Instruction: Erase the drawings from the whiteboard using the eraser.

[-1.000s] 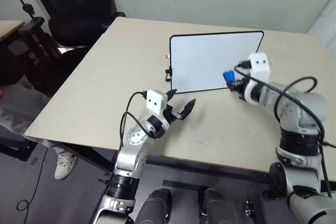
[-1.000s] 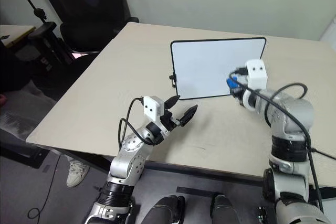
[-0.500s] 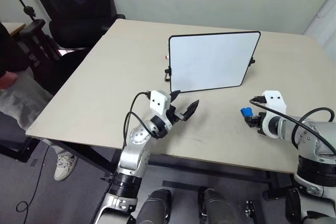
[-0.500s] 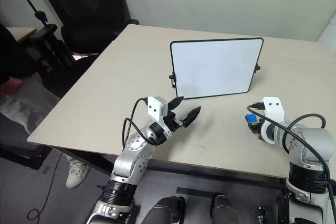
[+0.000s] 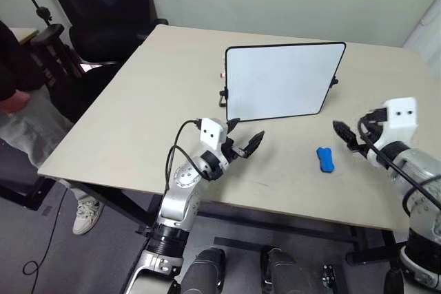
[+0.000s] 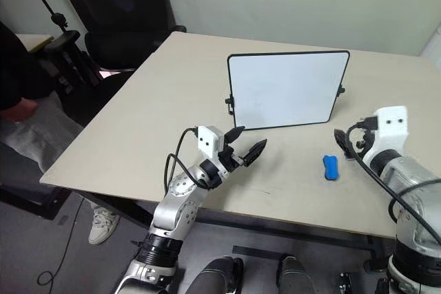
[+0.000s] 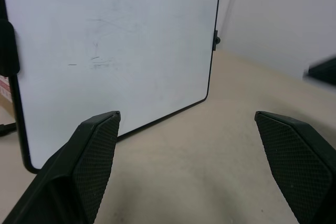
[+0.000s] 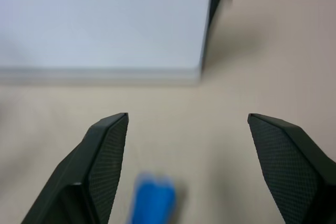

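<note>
While the small bright blue oblong eraser is lying free on the beige table, lower right of the frame, both claws — left gripper, right gripper — are gaping empty before the black-framed white whiteboard.

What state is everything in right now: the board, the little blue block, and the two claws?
White rectangular whiteboard with thin black frame: standing tilted on the beige table, wiped nearly clean, faint smudges left.
Small bright blue oblong eraser: lying flat on the table, held by nothing.
Right gripper: open, empty, beside the eraser.
Left gripper: open, empty, facing the whiteboard.
</note>
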{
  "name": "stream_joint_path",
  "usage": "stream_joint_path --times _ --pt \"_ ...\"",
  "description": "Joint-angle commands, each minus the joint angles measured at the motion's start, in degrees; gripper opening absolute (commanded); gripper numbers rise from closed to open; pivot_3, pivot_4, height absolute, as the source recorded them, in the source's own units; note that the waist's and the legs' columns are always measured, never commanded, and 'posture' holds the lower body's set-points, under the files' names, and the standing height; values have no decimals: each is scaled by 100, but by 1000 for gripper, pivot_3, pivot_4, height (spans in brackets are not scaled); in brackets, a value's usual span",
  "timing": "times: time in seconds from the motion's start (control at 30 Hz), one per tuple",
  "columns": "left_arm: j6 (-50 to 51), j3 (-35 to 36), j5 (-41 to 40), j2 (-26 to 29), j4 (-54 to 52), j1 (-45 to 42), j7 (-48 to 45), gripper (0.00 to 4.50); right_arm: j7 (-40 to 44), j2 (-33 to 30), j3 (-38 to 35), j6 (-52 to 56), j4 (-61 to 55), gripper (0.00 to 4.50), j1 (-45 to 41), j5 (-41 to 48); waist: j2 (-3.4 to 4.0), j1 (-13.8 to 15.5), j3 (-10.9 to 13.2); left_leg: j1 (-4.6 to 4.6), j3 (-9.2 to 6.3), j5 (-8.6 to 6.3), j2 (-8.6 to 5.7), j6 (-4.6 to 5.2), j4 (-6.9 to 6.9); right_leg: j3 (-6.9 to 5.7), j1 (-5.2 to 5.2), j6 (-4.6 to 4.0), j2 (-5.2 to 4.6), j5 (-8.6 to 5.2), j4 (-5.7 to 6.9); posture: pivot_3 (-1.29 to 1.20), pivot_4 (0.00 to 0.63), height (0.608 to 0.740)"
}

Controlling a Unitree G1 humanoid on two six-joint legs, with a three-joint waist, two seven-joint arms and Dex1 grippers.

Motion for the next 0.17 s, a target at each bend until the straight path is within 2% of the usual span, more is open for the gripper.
stream_joint_path --times 0.03,0.17 --pt "-107 -15 -20 -18 -170 -49 -55 4500 261 420 -150 -530 -542 3892 217 697 0 -13 -1 1 0 -1 0 2 -1 0 1 5 1 -2 0 0 150 740" --pt "-75 -16 -31 14 -238 -26 -44 4500 142 617 82 -739 -719 3892 435 884 0 -14 -1 -4 0 -5 -1 5 0 0 4 15 2 -9 -8 0 150 740"
